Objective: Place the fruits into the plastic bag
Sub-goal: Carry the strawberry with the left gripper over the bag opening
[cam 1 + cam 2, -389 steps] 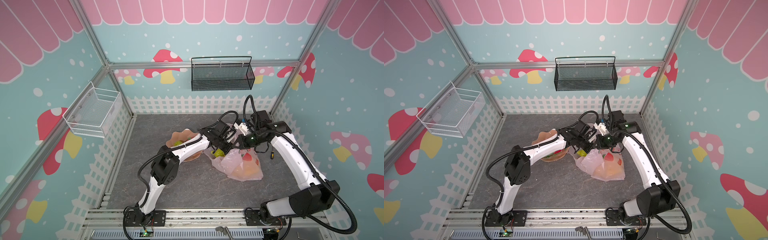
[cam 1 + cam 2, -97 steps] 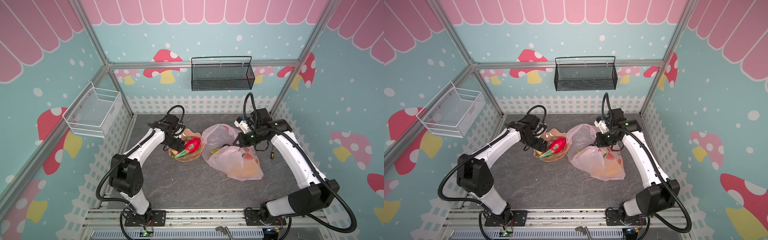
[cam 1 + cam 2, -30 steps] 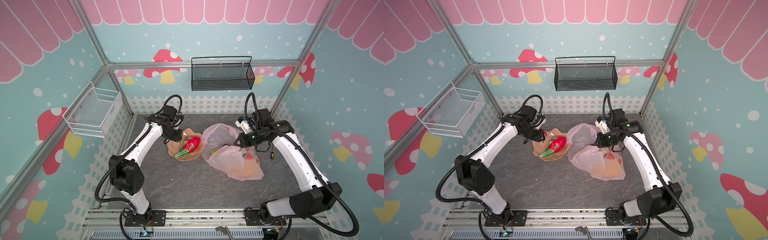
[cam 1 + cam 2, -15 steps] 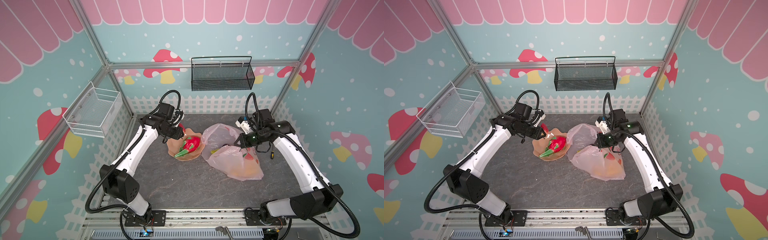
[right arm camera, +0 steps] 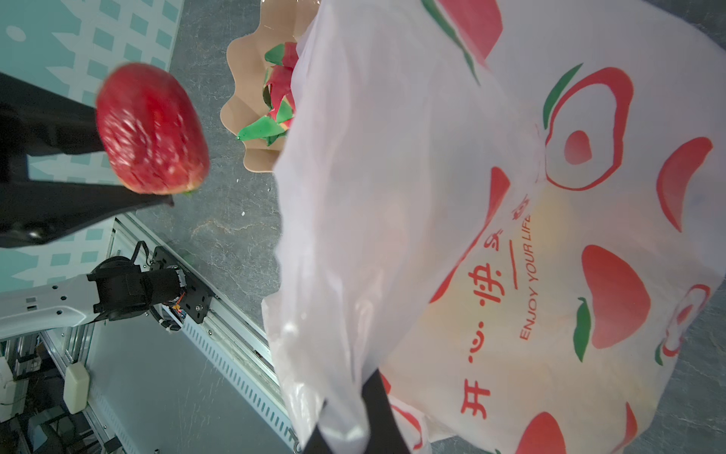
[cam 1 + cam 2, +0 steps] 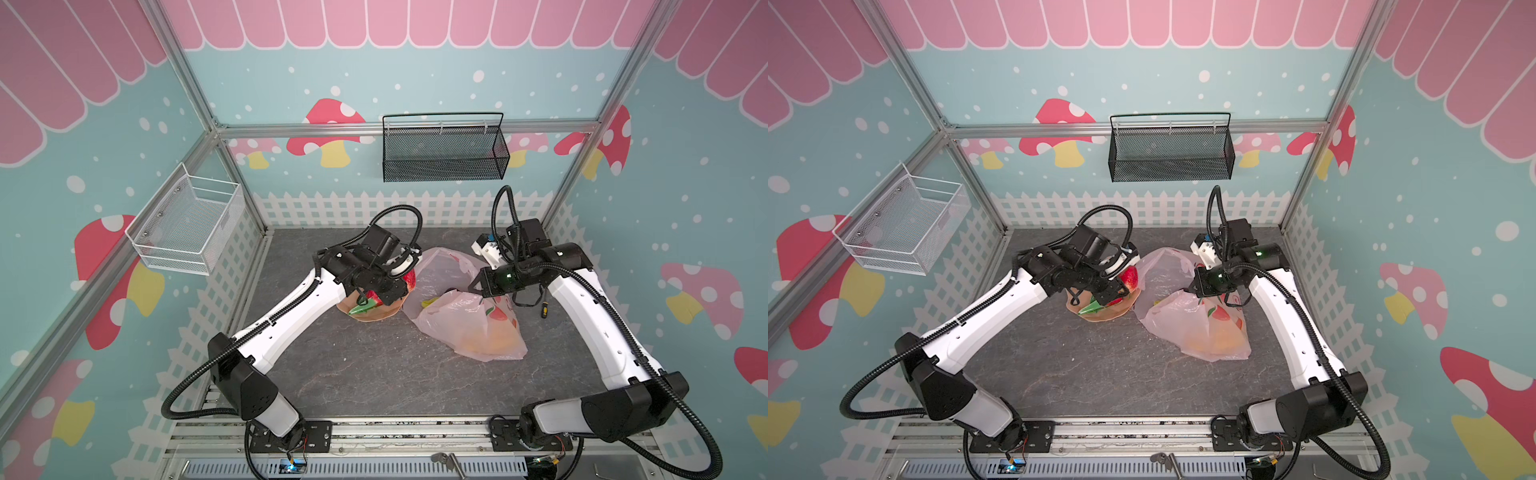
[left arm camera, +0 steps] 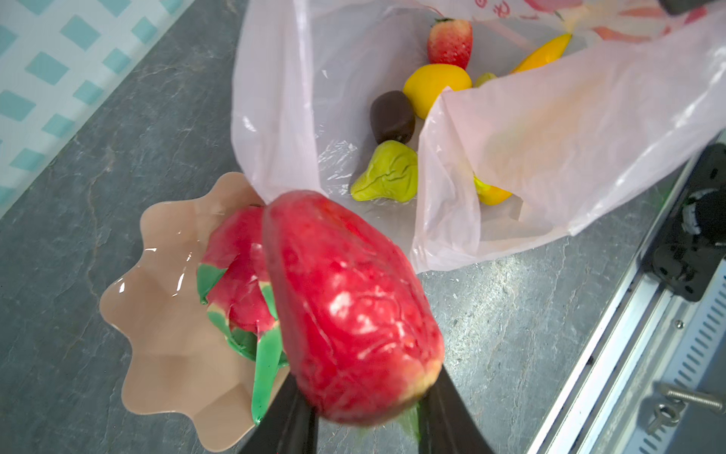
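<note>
Left gripper (image 7: 367, 373) grips red fruit (image 7: 345, 314), newly lifted off dish (image 7: 165, 298) beneath, nearing bag (image 7: 550, 137) pinched open by right gripper (image 5: 349, 424); dragon fruit (image 7: 239, 267) remains.

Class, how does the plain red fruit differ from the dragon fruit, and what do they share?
The plain red fruit is held aloft by the left gripper; the dragon fruit lies in the tan dish. The red fruit has a little green at one end; the dragon fruit has green tips. Both are glossy red.

Red fruit (image 7: 349, 314) aloft beside gaping pink bag (image 7: 569, 137) holding pear (image 7: 387, 173)
</note>
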{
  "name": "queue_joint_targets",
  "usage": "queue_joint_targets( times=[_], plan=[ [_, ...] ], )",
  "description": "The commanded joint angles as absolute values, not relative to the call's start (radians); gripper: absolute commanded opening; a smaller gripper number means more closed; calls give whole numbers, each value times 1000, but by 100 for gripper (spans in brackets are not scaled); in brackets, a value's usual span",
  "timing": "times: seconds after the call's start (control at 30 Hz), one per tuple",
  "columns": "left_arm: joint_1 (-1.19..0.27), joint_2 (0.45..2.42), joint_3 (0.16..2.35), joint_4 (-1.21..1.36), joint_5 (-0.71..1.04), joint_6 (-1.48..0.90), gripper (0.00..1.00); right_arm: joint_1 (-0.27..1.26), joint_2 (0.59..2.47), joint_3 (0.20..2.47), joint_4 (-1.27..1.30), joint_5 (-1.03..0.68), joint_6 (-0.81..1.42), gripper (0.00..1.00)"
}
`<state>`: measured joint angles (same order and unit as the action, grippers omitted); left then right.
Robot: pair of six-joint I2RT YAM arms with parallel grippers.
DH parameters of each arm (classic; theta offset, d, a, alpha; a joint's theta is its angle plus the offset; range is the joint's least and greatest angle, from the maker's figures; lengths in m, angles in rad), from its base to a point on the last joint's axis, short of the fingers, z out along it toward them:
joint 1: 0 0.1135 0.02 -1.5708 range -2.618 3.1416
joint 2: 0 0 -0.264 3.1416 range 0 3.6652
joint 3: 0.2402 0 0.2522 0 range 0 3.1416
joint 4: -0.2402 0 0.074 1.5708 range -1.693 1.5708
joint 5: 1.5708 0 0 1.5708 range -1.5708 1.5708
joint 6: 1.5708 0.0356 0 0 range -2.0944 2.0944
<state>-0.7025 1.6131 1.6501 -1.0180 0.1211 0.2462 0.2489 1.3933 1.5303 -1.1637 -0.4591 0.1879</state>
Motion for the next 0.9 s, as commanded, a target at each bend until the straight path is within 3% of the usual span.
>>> queue_joint_targets(
  times=[0.0,0.47,0.87],
  plan=[
    [-736,1654,1656,-1019,66,301,18,250,1367,1515,-1183,-474,176,0],
    [-798,1822,1747,-1019,20,322,16,250,1353,1505,-1183,-478,180,0],
    [-808,2042,1952,-1002,47,331,16,250,1349,1500,-1191,-480,178,0]
  ],
)
